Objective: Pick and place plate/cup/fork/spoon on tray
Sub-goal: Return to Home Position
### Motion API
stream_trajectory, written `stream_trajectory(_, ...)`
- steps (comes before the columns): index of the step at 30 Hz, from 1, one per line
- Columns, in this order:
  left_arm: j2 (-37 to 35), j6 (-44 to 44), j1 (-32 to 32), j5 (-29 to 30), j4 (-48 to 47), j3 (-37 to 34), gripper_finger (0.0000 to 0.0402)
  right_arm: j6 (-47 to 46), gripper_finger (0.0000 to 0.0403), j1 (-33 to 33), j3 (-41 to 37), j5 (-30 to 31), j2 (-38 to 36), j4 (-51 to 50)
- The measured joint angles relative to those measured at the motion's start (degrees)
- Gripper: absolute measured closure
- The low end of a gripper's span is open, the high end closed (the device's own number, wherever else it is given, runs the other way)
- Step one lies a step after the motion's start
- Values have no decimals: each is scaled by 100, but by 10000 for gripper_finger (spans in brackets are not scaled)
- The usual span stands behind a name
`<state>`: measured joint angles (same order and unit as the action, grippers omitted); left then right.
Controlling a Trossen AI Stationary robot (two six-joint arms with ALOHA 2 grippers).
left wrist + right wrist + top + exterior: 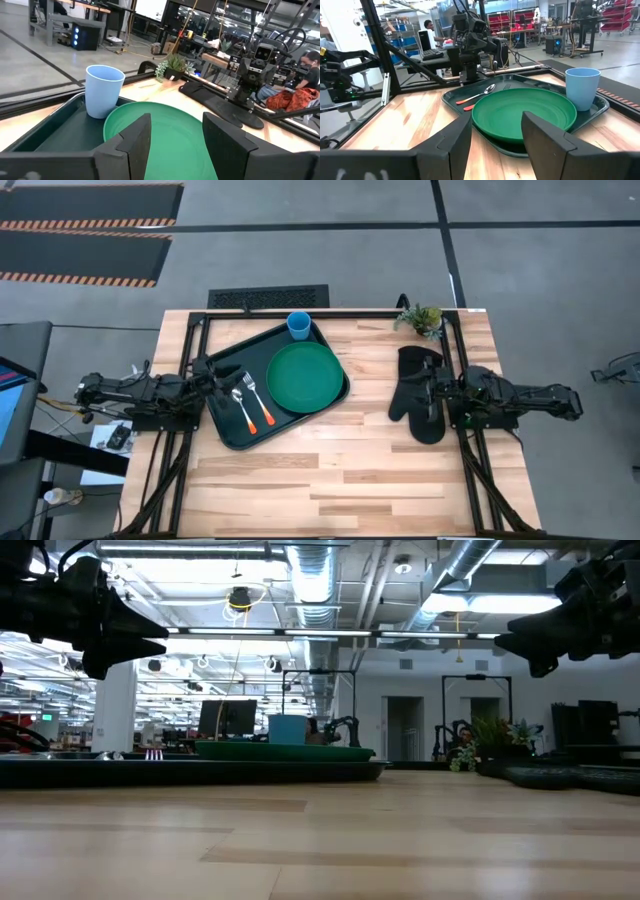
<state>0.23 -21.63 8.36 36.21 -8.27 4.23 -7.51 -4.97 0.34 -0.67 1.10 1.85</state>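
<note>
The dark tray (225, 430) lies on the table's left half. On it the green plate (305, 376) lies flat at the right, the light-blue cup (299, 325) stands upright in the far corner, and the fork (258, 402) and the spoon (244, 409) lie side by side at the left. My left gripper (212, 375) hovers open above the tray's left edge, holding nothing. My right gripper (432, 395) hovers open above a black oven mitt, holding nothing. The plate (170, 135) and cup (102, 91) show in the left wrist view, and all items (525, 112) in the right wrist view.
A black oven mitt (418, 395) lies at the table's right under my right gripper. A small potted plant (421, 319) stands at the far right. Bare wood stretches along the near half of the table (340, 490).
</note>
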Motion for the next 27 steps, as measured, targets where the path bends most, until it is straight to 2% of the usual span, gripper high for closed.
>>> stream_trajectory(27,0,0,0,-1,0,-2,237,-5,207,0,0,2,1,-4)
